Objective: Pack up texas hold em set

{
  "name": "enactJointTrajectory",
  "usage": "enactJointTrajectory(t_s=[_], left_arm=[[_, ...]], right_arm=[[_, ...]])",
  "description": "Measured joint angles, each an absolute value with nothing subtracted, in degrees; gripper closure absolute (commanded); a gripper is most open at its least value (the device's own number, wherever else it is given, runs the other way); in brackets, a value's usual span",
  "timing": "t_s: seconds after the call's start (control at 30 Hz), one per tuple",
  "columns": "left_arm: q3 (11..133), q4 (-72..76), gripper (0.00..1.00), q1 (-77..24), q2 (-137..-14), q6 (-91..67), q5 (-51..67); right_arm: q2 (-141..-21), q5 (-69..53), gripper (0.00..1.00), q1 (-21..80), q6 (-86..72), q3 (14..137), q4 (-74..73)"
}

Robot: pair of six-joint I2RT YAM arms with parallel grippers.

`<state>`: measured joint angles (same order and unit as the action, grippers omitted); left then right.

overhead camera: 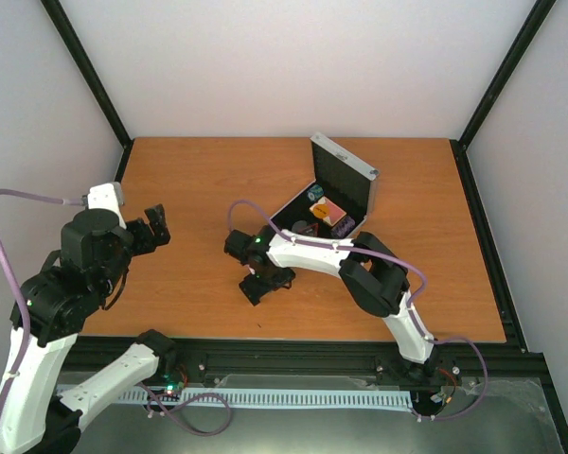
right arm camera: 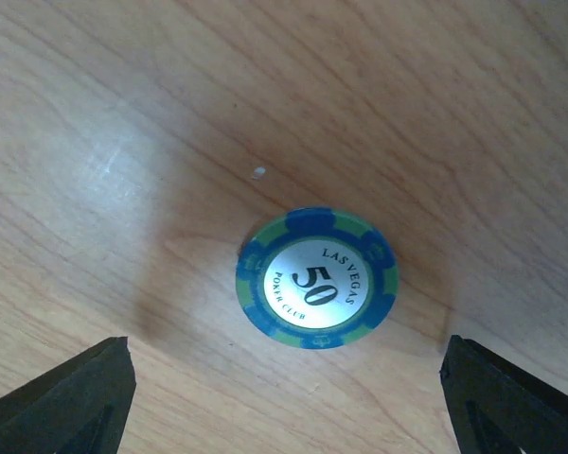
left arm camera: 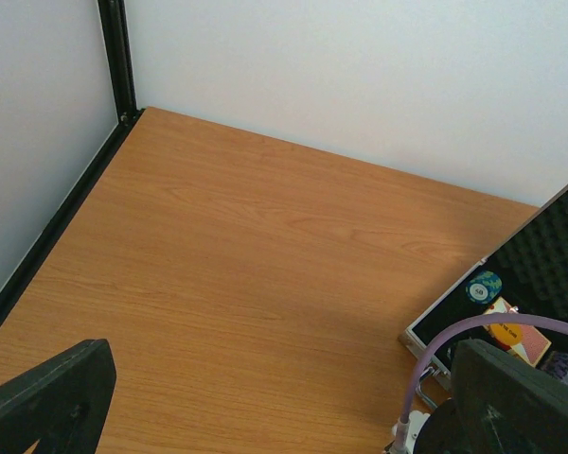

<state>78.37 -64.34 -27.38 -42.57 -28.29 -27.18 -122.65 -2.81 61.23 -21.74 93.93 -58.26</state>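
My right claw (right arm camera: 284, 402) hangs released over the poker chip (right arm camera: 317, 279), which lies flat toward the near edge of the tabletop (overhead camera: 189, 189), apart from the open case (overhead camera: 344, 170). I fear so thin a chip can slip away or tip when the jaws close. My left claw (overhead camera: 154, 227) is released too

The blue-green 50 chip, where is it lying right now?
In the right wrist view the 50 chip lies flat on the bare wooden table, directly below the right gripper, between its open jaws and touching neither.
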Motion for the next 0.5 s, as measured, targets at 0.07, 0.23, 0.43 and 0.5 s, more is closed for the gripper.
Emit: enactJointTrajectory(t_s=[0.07,0.23,0.43,0.5], left_arm=[[78.37,-64.34,0.0,-27.38,-42.57,-28.27,-27.18],[78.37,-64.31,0.0,-27.38,-43.0,-28.27,-27.14],[78.37,-64.27,0.0,-27.38,-44.03,-28.25,-27.03],[78.37,-64.27,0.0,-27.38,-44.12,-28.27,-26.98]], right_arm=[[-122.65,-2.66,0.1,61.12,-21.74,93.71,-58.13],[-122.67,-2.44,0.14,61.1,-21.47,93.82,-57.54],[-122.98,-2.2,0.3,61.1,-20.58,94.5,-57.28],[-123.17,-2.17,0.38,61.1,-20.47,94.5,-57.25]])
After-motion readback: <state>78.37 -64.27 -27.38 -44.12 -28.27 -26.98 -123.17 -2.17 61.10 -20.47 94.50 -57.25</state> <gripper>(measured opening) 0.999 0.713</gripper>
